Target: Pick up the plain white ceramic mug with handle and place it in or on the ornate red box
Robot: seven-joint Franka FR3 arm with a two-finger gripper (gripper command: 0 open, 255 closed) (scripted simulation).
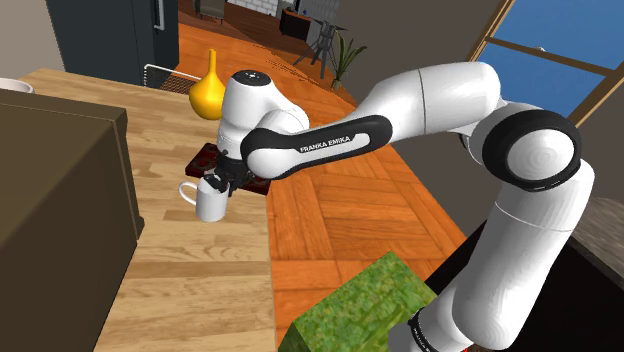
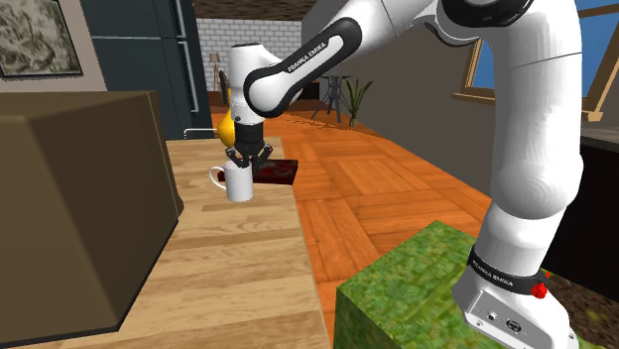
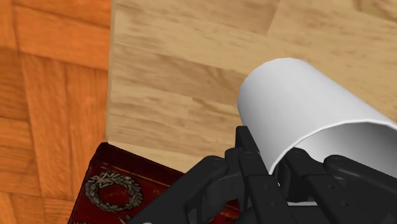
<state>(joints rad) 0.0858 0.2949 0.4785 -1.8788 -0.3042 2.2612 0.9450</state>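
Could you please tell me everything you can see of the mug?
The mug is plain white, cylindrical, open-topped, with a loop handle facing away from the red box. It is upright near the wooden table's edge, beside the box. The gripper clasps its rim from above, one finger inside. Whether it touches the table, I cannot tell.

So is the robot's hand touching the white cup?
Touching. In the wrist view the gripper has its black fingers clasped on the rim of the white mug, one on each side of the wall, with no gap.
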